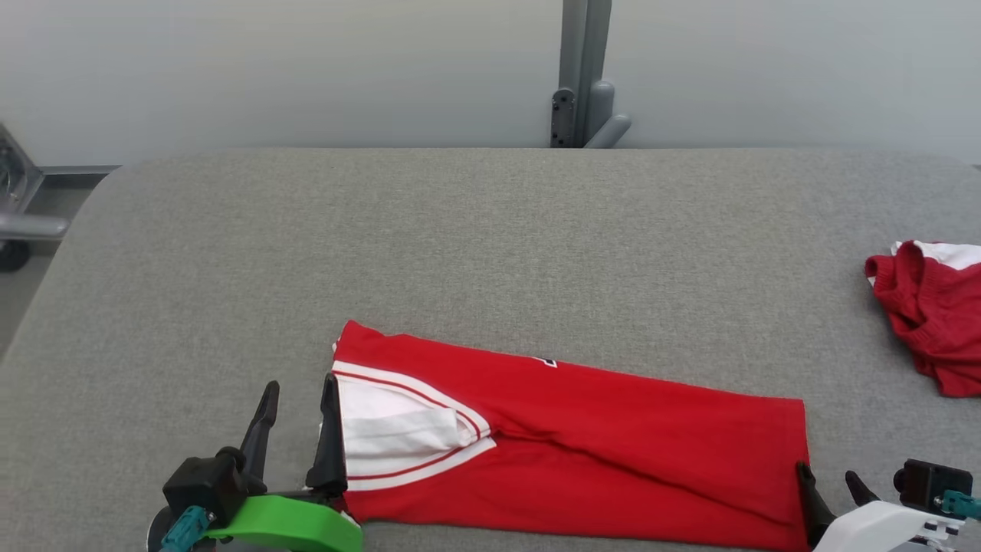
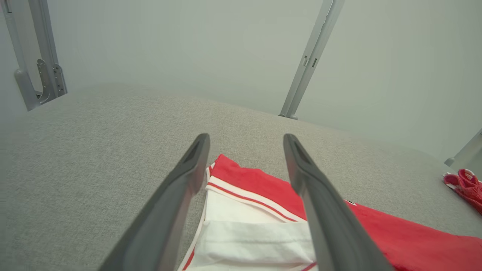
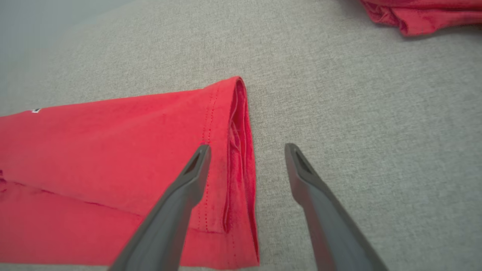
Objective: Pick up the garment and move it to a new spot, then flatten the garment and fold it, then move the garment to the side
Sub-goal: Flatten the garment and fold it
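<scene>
The garment (image 1: pixel 582 437) is a red jersey with white trim, folded lengthwise into a long strip near the table's front edge. Its white-lined neck end (image 2: pixel 248 229) faces left and its hem end (image 3: pixel 233 158) faces right. My left gripper (image 1: pixel 295 410) stands open at the neck end, its fingers well above the table. My right gripper (image 1: pixel 831 479) is open at the hem end, straddling the hem edge in the right wrist view. Neither holds anything.
A second crumpled red and white garment (image 1: pixel 931 314) lies at the table's right edge. The grey fabric tabletop (image 1: pixel 490 253) stretches wide behind the jersey. A grey metal post (image 1: pixel 582 77) stands behind the far edge.
</scene>
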